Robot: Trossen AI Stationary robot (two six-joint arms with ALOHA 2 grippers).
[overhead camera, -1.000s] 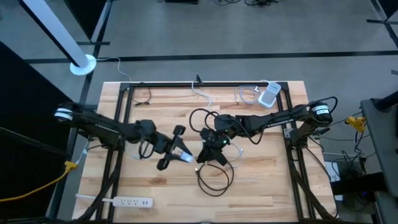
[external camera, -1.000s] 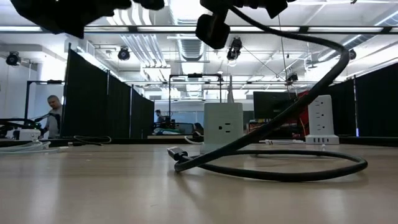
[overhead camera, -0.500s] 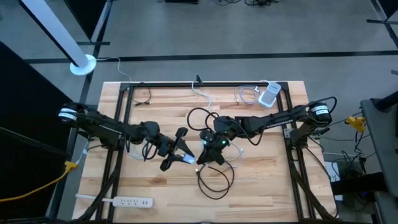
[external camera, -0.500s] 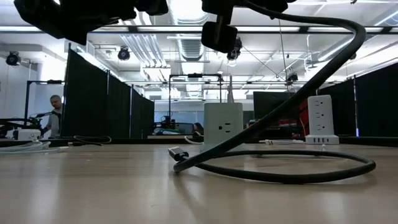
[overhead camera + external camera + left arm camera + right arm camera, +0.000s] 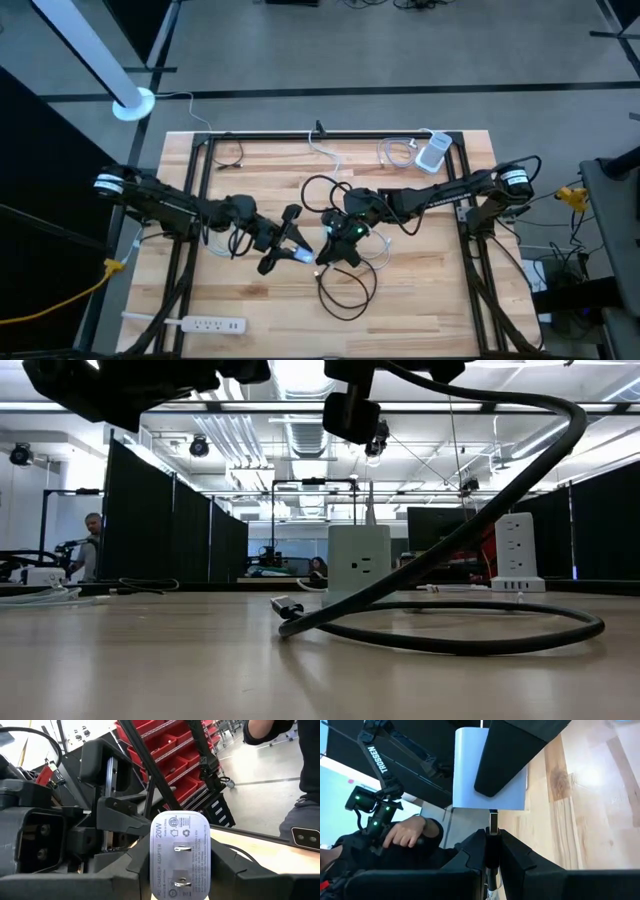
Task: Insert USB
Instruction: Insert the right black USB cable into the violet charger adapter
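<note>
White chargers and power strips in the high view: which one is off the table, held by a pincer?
The 20W adapter, clamped in the left pincer mid-table; the power strip and corner charger lie on the wood.

White charger, black cable, pale wood table, red bins

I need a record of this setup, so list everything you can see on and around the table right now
USB charger adapter: one, white, held between the left gripper's fingers above the table's middle.
USB plug: one, dark with metal tip, pinched in the right gripper, its tip right at the adapter's underside.
Black cable: one, looped on the table below the grippers.
Power strip: one, white, front-left corner.
White charger with coiled cord: one, back-right corner.
Wall outlet blocks: two, white, standing on the table in the low view.
Table: one, light wood.
People: several, close by and far off in the room.
Left gripper: shut on the adapter.
Right gripper: shut on the plug.
</note>
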